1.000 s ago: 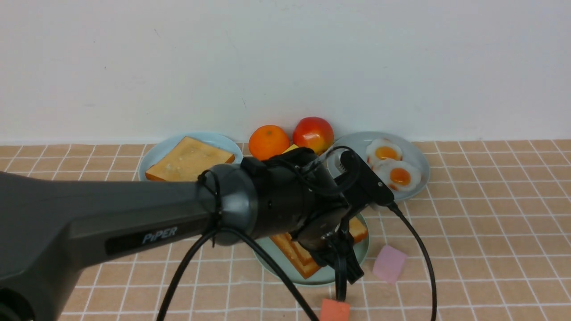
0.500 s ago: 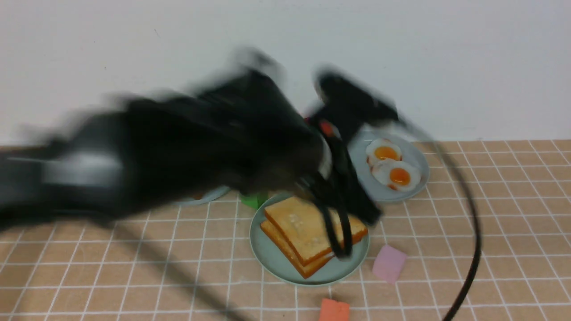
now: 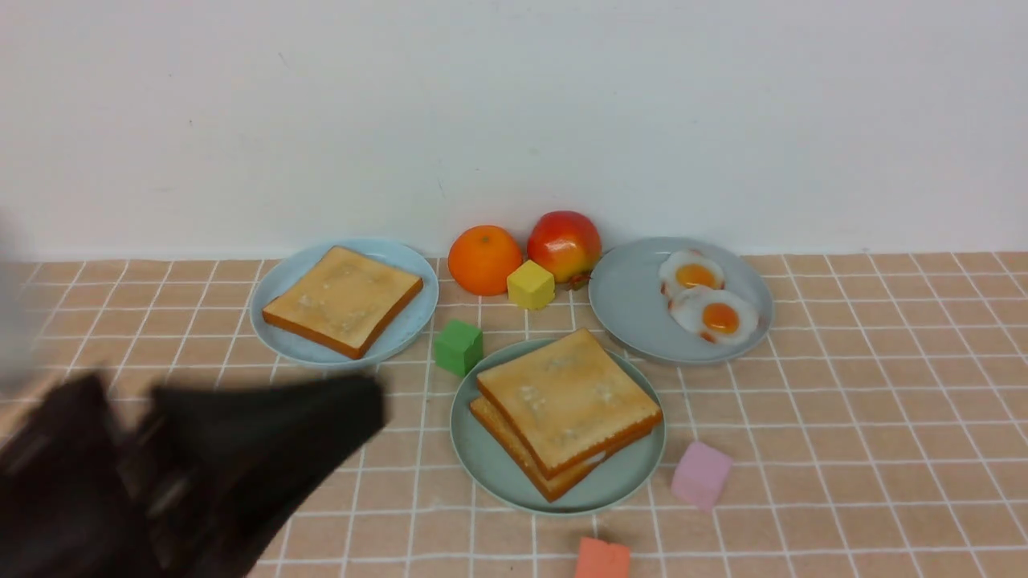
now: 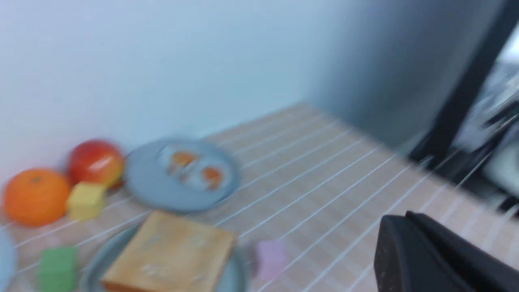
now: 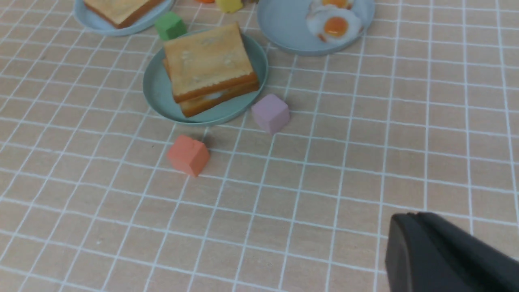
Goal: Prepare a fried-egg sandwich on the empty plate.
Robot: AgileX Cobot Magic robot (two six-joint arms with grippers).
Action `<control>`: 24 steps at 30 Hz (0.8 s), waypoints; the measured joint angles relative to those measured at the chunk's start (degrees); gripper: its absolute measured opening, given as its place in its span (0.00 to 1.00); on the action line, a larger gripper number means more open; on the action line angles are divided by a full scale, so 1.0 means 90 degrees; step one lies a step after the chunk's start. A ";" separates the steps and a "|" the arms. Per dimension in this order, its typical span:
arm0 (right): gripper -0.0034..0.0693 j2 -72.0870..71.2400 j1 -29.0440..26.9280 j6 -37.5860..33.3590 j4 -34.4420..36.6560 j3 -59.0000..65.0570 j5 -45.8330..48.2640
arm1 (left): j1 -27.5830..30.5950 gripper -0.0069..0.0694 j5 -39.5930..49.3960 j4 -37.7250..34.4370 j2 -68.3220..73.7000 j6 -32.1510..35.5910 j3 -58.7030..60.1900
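Observation:
The fried-egg sandwich (image 3: 566, 401) lies on the mint-green plate (image 3: 622, 478) at the table's middle: two toast slices stacked slightly askew, with a sliver of white egg showing between them. Nothing touches it. My left arm (image 3: 241, 449) is a dark blur at the lower left, well clear of the plate. In the left wrist view the left gripper (image 4: 405, 221) is shut and holds nothing, with the sandwich (image 4: 170, 255) far off. My right gripper (image 5: 409, 219) is shut too, empty, high over bare tiles, near-side and to the right of the sandwich (image 5: 209, 61) and its plate (image 5: 156, 87).
A pale blue plate (image 3: 401, 337) with one toast slice sits back left. A grey-blue plate (image 3: 634, 305) holds two fried eggs back right. An orange (image 3: 484, 258), apple (image 3: 564, 241), yellow cube (image 3: 530, 284), green cube (image 3: 458, 347), pink cube (image 3: 701, 474) and red-orange cube (image 3: 602, 559) surround the middle plate.
My left arm has lifted away from the sandwich and swung back to the lower left, leaving the plate and both toast slices uncovered.

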 joint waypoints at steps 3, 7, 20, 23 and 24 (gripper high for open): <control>0.03 -0.0556 0.0000 0.0415 -0.0052 0.0378 -0.0238 | 0.0000 0.07 -0.0289 0.0000 -0.0793 0.0028 0.0706; 0.03 -0.0942 0.0000 0.0815 -0.0097 0.0898 -0.0936 | 0.0000 0.07 -0.0238 0.0000 -0.1361 0.0130 0.1131; 0.04 -0.1010 0.0000 0.0944 -0.0100 0.3509 -0.5089 | 0.0000 0.07 0.0357 0.0000 -0.1668 0.0172 0.1219; 0.04 -0.1004 0.0000 0.0944 -0.0100 0.4041 -0.5335 | 0.0000 0.07 0.0377 0.0000 -0.1668 0.0172 0.1219; 0.04 -0.1004 0.0000 0.0944 -0.0100 0.4171 -0.5354 | 0.0000 0.07 0.0377 0.0000 -0.1668 0.0172 0.1219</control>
